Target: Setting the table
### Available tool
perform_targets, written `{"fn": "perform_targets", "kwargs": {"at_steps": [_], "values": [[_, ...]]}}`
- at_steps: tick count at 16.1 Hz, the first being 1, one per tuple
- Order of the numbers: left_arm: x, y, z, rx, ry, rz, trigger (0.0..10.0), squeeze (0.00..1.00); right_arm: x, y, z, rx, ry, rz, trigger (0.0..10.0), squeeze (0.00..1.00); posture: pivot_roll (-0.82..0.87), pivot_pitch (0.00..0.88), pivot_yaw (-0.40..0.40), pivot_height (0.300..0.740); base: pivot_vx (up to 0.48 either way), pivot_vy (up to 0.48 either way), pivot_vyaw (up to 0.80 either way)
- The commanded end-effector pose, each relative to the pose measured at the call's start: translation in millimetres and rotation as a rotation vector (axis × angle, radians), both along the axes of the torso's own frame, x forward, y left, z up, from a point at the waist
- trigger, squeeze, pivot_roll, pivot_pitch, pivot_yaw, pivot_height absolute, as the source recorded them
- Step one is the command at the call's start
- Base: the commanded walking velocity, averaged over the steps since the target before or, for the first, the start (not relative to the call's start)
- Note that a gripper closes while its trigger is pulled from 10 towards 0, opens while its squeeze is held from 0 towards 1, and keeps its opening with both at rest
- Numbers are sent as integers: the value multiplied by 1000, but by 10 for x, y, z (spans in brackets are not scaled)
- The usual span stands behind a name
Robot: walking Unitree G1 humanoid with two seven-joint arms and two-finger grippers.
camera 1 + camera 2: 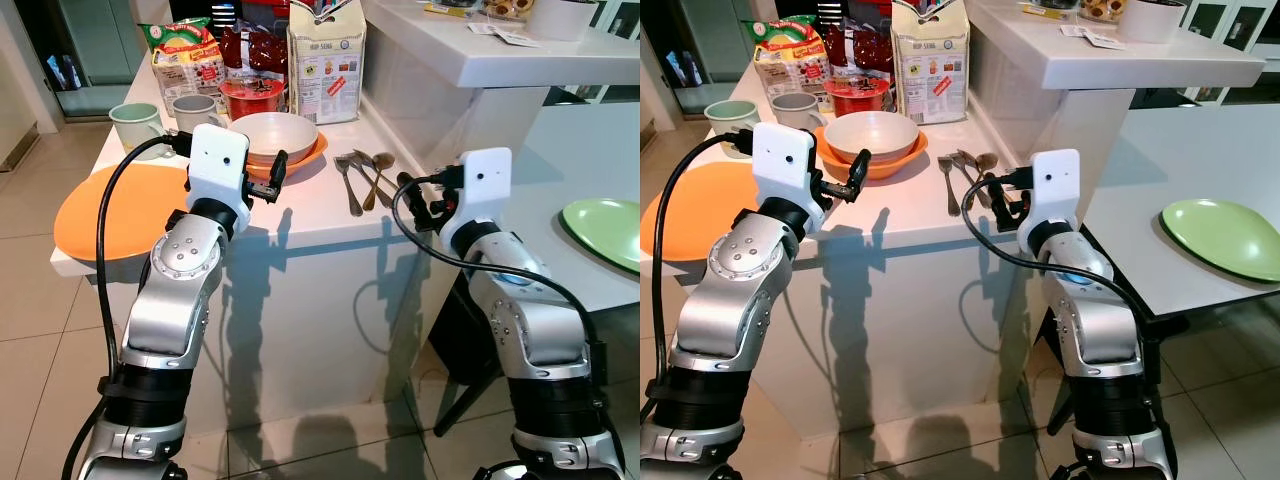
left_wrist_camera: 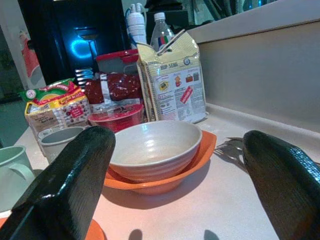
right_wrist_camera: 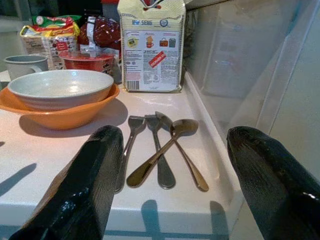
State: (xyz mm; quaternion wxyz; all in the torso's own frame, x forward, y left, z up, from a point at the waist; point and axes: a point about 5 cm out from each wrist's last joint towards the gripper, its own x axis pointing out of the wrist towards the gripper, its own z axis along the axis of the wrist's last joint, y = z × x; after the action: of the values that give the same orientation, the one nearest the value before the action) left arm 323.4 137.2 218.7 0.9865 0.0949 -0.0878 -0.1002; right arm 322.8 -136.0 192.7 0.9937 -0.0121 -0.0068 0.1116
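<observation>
A white bowl point(image 1: 274, 135) sits nested in an orange bowl point(image 1: 312, 153) on the white counter point(image 1: 300, 215). To its right lie several forks and spoons point(image 1: 362, 178) in a loose bunch. A large orange plate point(image 1: 110, 210) rests at the counter's left end. My left gripper point(image 1: 272, 180) is open, hovering just in front of the stacked bowls with nothing between its fingers. Near the counter's front right corner my right gripper point(image 1: 418, 200) is open too, a little short of the cutlery point(image 3: 160, 150). A green plate point(image 1: 605, 230) lies on the lower white table at the right.
Behind the bowls stand a red tub point(image 1: 252, 97), a flour bag point(image 1: 325, 65), noodle packs point(image 1: 185, 55) and two mugs point(image 1: 135, 125). A raised white ledge point(image 1: 500, 60) runs along the counter's right side. Tiled floor lies below.
</observation>
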Motion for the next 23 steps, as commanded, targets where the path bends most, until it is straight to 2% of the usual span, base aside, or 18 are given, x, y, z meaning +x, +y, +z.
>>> {"fn": "perform_targets", "kwargs": {"at_steps": [1,2,5,12,23], "values": [[-10,-10,-4,-9,-3,-5,10000,0,18,-15,31,3,-13,-23,10000,0,36,0,-6,740,0,0,0],[-11,-21,-8,-14,-2,-7,10000,0,-9,-48,4,21,-8,-67,10000,0,49,0,-15,740,0,0,0],[-21,-39,-10,-16,-4,-10,10000,0,-65,-93,-49,25,4,-100,10000,0,48,0,-20,740,0,0,0],[-40,-39,-11,-22,-3,-23,10000,0,-142,-155,28,83,-40,-144,10000,0,48,0,-17,740,0,0,0],[-50,-35,0,-27,-4,-32,10000,0,-185,-157,0,83,-29,-137,10000,0,49,0,-22,740,304,0,0]]}}
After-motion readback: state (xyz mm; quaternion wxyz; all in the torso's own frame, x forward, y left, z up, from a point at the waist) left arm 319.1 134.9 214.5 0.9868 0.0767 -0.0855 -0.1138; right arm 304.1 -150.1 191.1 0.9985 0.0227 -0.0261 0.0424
